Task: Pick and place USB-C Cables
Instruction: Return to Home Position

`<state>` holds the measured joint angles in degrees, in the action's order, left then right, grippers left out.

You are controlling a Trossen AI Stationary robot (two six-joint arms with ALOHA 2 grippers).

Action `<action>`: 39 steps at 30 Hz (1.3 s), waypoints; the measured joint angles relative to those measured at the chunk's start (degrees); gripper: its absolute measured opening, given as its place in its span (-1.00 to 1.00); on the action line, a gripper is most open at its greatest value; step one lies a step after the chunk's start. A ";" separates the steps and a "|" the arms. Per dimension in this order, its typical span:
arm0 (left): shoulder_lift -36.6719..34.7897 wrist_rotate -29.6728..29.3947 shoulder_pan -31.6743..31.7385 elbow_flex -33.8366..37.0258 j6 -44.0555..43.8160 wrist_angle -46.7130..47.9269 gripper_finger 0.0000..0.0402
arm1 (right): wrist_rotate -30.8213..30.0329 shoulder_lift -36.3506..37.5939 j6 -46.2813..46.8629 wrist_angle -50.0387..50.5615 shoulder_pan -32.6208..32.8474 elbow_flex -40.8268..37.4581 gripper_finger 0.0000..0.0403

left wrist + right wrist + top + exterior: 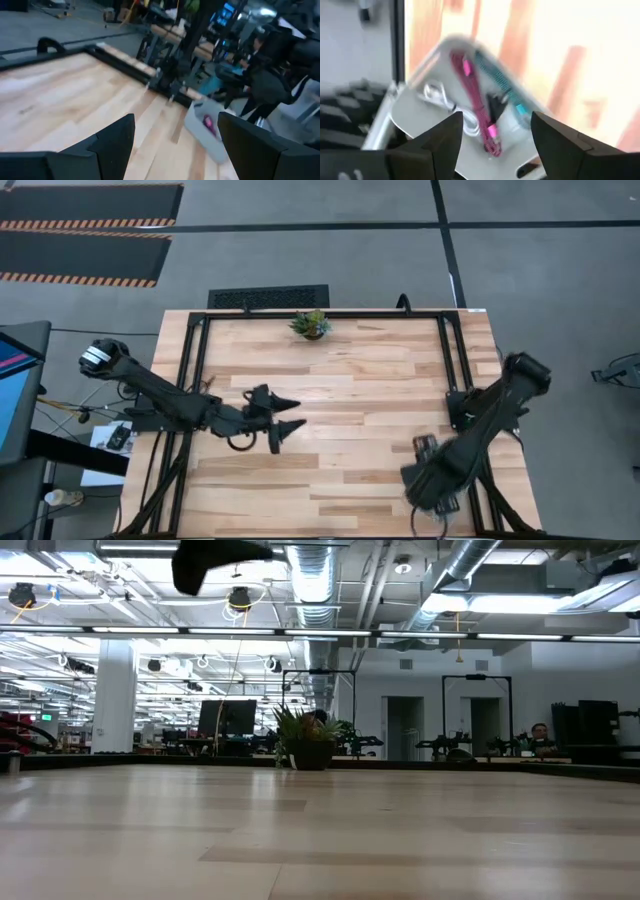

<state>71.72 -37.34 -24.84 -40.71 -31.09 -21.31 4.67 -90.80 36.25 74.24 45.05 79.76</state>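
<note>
Pale wood tabletop [350, 380] in a black frame; small potted plant [311, 324] at one edge. Left arm [170, 402] reaches out from its side toward mid-table. Left claw [292, 413] is spread wide, empty, touching nothing. Right arm [490, 420] bends down toward the corner opposite the plant. Right claw [496, 117] has its fingers well apart, empty, hanging over the white bin [410, 117]. In the bin: maroon cable [477, 102], teal cable [500, 82], white cable [435, 92] and black cable [496, 104], lying loosely across one another.

white bin [402, 117], pink cable [474, 95], teal cable [496, 80]
</note>
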 joint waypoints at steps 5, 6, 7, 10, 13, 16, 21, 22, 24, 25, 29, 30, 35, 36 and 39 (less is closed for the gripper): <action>-11.01 0.52 0.35 0.07 0.62 2.14 0.37 | -8.38 11.31 5.16 2.48 -3.52 4.38 0.26; -13.48 1.28 0.24 0.07 1.24 2.64 0.37 | -8.31 13.45 5.09 2.47 -4.30 5.17 0.26; -15.91 2.30 0.01 0.07 2.17 3.22 0.37 | -8.32 15.59 3.70 2.88 -5.13 5.85 0.26; -23.42 8.43 -0.37 0.07 6.48 6.81 0.37 | -8.19 21.97 -0.08 3.28 -7.54 7.25 0.26; -31.10 12.47 -0.17 0.07 9.65 14.33 0.37 | -12.57 27.66 -4.41 -2.21 -8.54 6.65 0.26; -38.26 12.65 0.69 0.15 12.24 22.91 0.37 | -16.38 32.80 -23.35 -13.18 -8.40 3.30 0.26; -49.44 21.64 1.27 5.19 17.10 24.37 0.37 | -9.66 46.13 -42.46 -34.50 -13.98 -8.95 0.26; -51.76 23.70 1.39 6.71 18.37 24.41 0.37 | -8.24 48.97 -43.63 -37.16 -15.71 -12.22 0.26; -56.64 26.33 1.62 10.07 20.96 24.69 0.37 | -6.36 54.53 -44.15 -42.38 -19.05 -19.54 0.26; -59.17 26.45 1.74 12.07 21.63 25.05 0.37 | -6.13 57.51 -44.03 -45.08 -20.66 -23.25 0.26; -70.02 21.36 2.49 19.99 20.71 25.54 0.37 | -2.55 67.30 -43.31 -59.39 -26.23 -36.16 0.26; -71.79 21.18 2.58 21.66 20.22 25.17 0.37 | -0.52 69.17 -42.28 -62.41 -27.19 -38.83 0.26; -70.22 21.39 2.62 25.61 15.21 22.40 0.37 | 2.11 75.36 -33.25 -74.08 -31.40 -49.59 0.26; -69.56 20.89 2.62 26.79 13.82 20.54 0.37 | 2.46 76.20 -31.94 -75.91 -32.13 -51.82 0.26; -69.95 25.30 2.62 31.12 11.71 16.48 0.37 | 6.05 77.39 -28.94 -85.99 -33.56 -60.01 0.26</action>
<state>1.78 -12.05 -22.22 -9.59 -19.38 -4.83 10.73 -13.41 7.31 -11.75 11.50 19.74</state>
